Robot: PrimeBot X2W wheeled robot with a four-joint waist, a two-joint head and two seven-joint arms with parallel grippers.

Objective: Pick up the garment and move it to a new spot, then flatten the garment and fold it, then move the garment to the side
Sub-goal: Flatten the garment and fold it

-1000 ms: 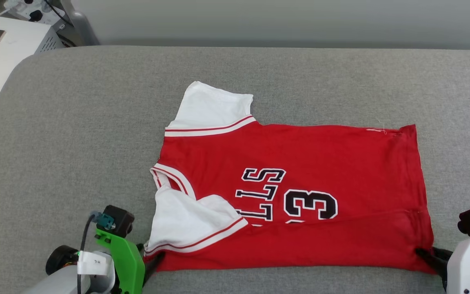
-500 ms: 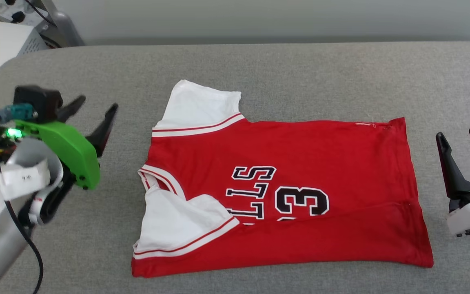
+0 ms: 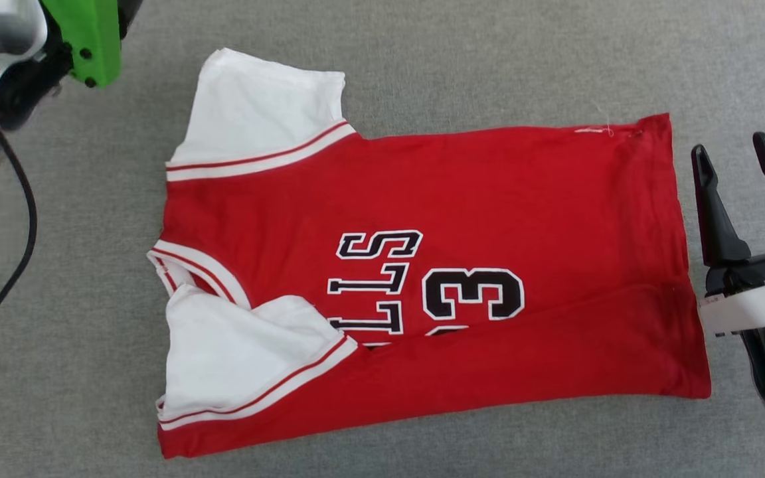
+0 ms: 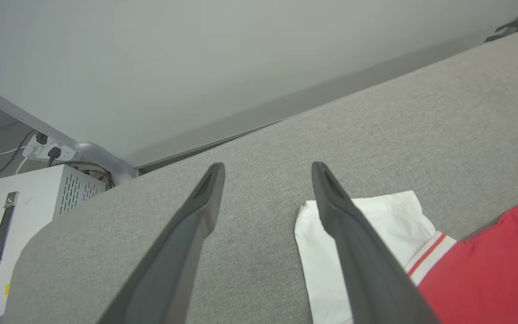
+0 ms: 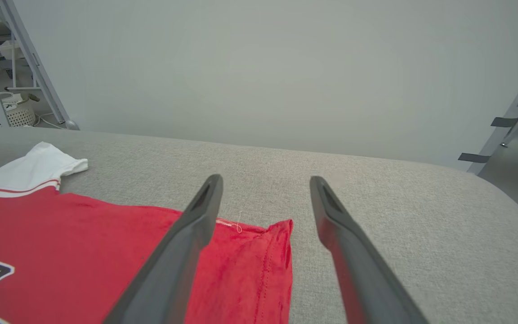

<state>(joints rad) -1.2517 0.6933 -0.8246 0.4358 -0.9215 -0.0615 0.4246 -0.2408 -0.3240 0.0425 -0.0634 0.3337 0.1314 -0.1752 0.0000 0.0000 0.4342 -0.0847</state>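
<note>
Across the near tabletop (image 3: 57,372) the shirt (image 3: 489,192) lies lengthwise left to right, hem just beside the right end effector (image 3: 730,146), wide and empty. Farther back, the left end effector (image 4: 268,166), also wide and empty, hangs near the far sleeve (image 3: 256,106).

Garment (image 3: 489,192) lettering (image 3: 369,287) btm rows under fold; left arm (image 3: 87,36) partly off-frame, top-left.
</note>
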